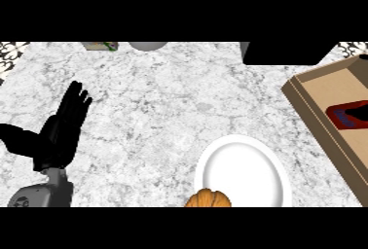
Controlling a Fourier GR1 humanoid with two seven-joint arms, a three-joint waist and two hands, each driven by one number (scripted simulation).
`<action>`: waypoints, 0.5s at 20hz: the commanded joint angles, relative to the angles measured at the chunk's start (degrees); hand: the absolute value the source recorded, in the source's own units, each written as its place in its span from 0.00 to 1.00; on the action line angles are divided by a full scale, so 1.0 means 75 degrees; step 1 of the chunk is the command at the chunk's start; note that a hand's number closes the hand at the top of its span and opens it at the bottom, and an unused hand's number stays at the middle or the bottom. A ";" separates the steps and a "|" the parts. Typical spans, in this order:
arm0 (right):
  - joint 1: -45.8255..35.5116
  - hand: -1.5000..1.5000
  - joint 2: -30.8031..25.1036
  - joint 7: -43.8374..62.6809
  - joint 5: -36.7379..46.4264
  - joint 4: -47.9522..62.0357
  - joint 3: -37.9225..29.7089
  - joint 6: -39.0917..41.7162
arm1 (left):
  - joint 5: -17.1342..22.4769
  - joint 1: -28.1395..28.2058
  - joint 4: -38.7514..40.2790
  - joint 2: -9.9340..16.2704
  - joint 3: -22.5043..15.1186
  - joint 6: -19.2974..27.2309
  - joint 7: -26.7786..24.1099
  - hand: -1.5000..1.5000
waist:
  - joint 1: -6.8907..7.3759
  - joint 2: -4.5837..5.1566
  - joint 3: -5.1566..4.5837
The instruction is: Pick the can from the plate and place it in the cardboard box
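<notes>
A red can [343,113] with a dark blue patch lies inside the open cardboard box [320,92] at the right edge, partly cut off by the view's border. The white round plate [244,168] sits low in the middle right with nothing on its visible surface. My left hand [61,131] rests at the left, open with straight fingers pointing up, far from both plate and box. Only the fingertips of my right hand show in the head view, at the top right edge.
A brown-orange rounded object [210,198] sits at the plate's lower left rim. A black block [287,52] stands at the top right, just above the box. A grey round object [149,45] and a small packet [101,45] lie at the top edge.
</notes>
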 commanded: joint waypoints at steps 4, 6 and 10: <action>-0.0666 0.00 0.0375 -0.1337 -0.1835 -0.0098 -0.1281 -0.1196 | 0.0029 0.0216 0.0033 -0.0056 0.0023 -0.0005 -0.0091 0.50 | -0.0068 -0.0042 0.0000; -0.0800 0.00 0.0266 -0.1324 -0.2283 0.0105 -0.1517 -0.0820 | 0.0036 0.0121 -0.0260 0.0130 0.0141 0.0038 0.0198 0.50 | -0.0061 -0.0049 -0.0006; -0.1256 0.00 0.0349 -0.0678 -0.3700 0.0193 -0.2414 0.0163 | 0.0131 -0.0004 -0.0337 0.0159 0.0076 -0.0073 0.0369 0.50 | -0.0134 -0.0081 -0.0004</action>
